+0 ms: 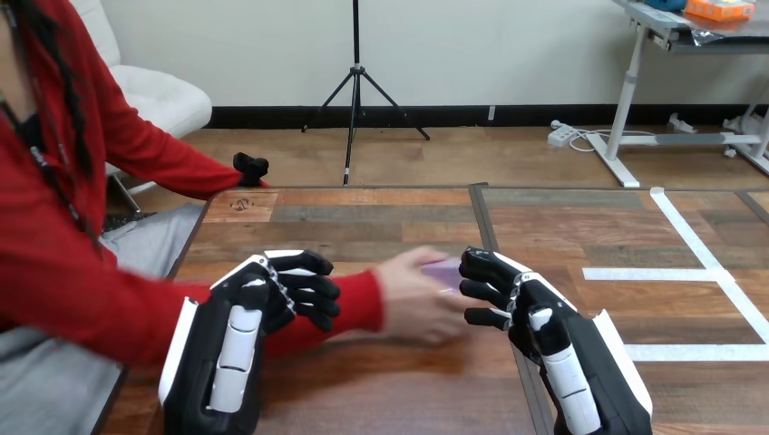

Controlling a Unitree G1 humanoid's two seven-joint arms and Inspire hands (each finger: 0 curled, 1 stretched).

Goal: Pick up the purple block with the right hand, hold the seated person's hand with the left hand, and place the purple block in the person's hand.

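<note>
Head view, starting nearest you: how do your two hands stand over the table [381,399]?
— Your left hand [258,313] is open over the person's forearm [358,304], its fingers [313,294] stretched out over the red sleeve just behind the wrist. I wouldn't count the holding step as done. Your right hand [535,317] is level with it, just beside the person's hand [419,306].
— And the purple block [442,270]?
— It sits between those two, touching your right hand on one side and the person's hand on the other. Whether your right hand grips it or has let go, I cannot tell.
— So what's left?
— The pick-up looks done and I judge the hand-over to be under way. You have yet to hold the person's hand, show a clean release and draw your right hand clear. The person's other hand [251,168] rests at the table's far edge, well apart from all this
</note>
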